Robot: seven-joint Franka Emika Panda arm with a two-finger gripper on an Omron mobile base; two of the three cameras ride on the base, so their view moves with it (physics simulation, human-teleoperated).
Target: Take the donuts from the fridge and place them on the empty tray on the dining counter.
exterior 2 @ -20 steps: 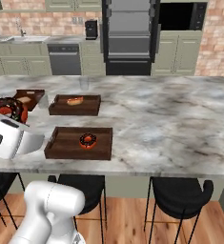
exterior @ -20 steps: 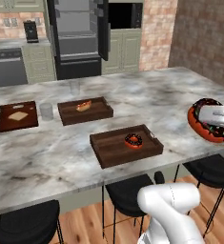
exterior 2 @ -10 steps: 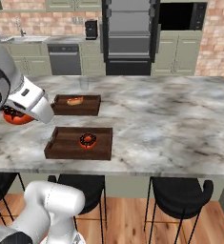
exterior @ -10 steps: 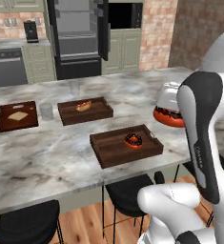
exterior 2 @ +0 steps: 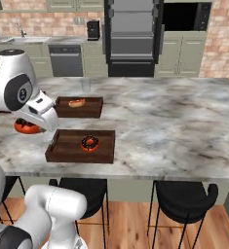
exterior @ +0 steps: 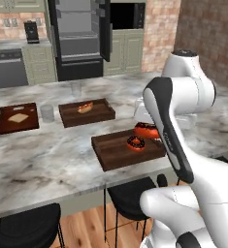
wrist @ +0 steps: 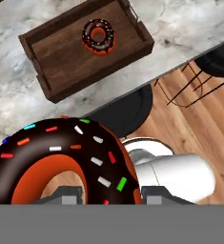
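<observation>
A marble worktop [exterior: 47,160] is seen before a brick-walled kitchen. A donut [wrist: 61,159] is gripped in the tool [wrist: 108,195], above the worktop beside the tray [exterior: 110,152]. On that tray a second donut [exterior: 136,143] lies. The fridge [exterior: 79,36] stands open behind.

Base cameras flank arm; hand camera seemingly overlooks tray [wrist: 61,57].

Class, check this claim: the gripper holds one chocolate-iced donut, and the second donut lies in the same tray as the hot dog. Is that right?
Not quite. The gripper does hold a donut, but the second donut lies alone in the nearer tray. The hot dog sits in the farther tray, as the right base view shows.
</observation>
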